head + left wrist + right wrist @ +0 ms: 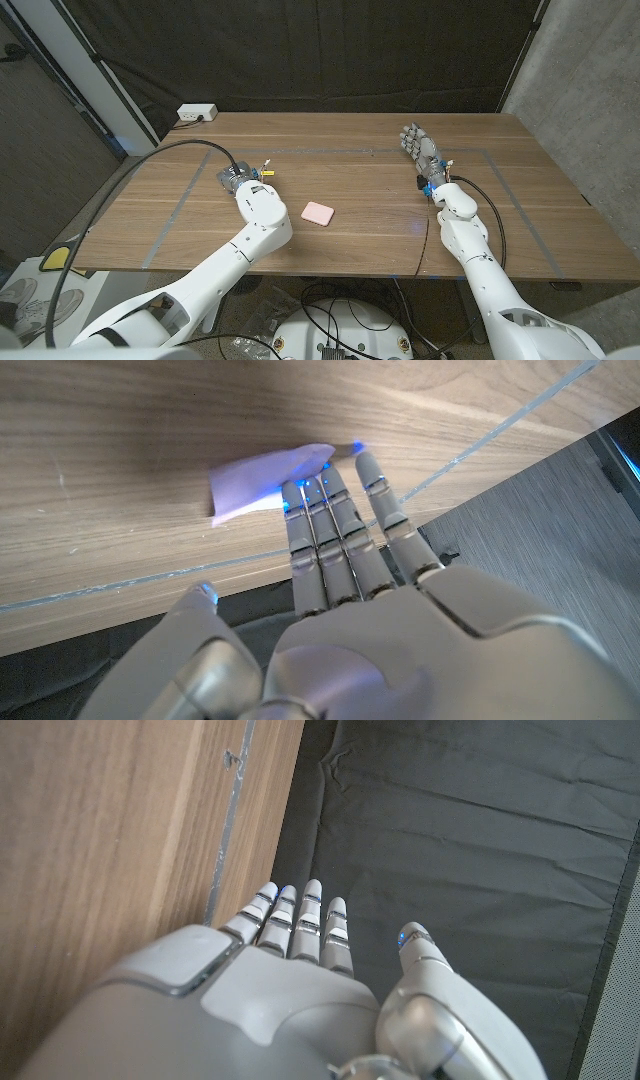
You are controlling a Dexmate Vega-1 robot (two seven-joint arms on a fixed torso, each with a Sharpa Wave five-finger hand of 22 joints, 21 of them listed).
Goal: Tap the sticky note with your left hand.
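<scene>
Left hand (340,550) reaches out with fingers straight and side by side, holding nothing; in the left wrist view the fingertips (305,485) lie over the edge of a separate, curled lavender sheet, though whether they actually press it cannot be told. The thumb (200,610) stands off to the side, apart from the rest. In the head view the hand itself is hidden behind the left wrist (262,200), which hangs over the table (360,235) toward the near edge, just left of the note.

Sticky note (318,212) (pale pink, square, lying flat) sits near the middle of the table, a little toward the robot's side, inside the taped rectangle (180,205) marked on the wood.

Right hand (418,145) stands further out on the robot's right, well apart from the note. Fingers extended and close together, thumb apart, nothing in it; the right wrist view shows the fingers (295,925) pointing past the table edge toward the dark curtain (480,820).

A black cable (150,160) loops across the left part of the table to the left wrist. At the far left corner, a white power strip (196,113). Behind the table, the dark curtain (330,50).
</scene>
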